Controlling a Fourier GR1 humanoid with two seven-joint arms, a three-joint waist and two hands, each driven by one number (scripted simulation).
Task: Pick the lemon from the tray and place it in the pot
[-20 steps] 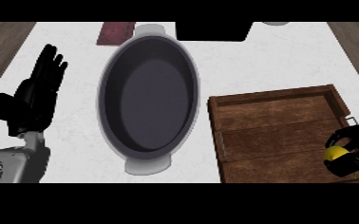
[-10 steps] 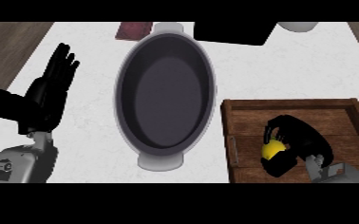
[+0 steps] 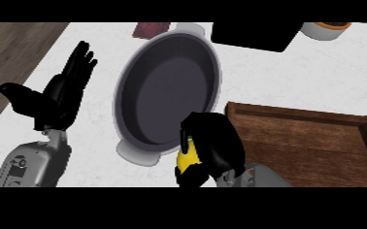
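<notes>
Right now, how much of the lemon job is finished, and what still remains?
Done: the lemon is out of the tray, the right hand curled round it. In hand: it is held at the near rim of the pot. Left: move it over the pot and release it. The left hand rests open at the view's left.

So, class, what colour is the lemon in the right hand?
Yellow; the head view shows the lemon best.

Left hand [image 3: 63,93]: open, fingers straight and close together, thumb splayed to its outer side; left forearm [image 3: 34,164] directly behind it. Right hand [image 3: 213,143]: fingers curled over the lemon [image 3: 188,159]; right forearm [image 3: 252,175] just behind.
</notes>
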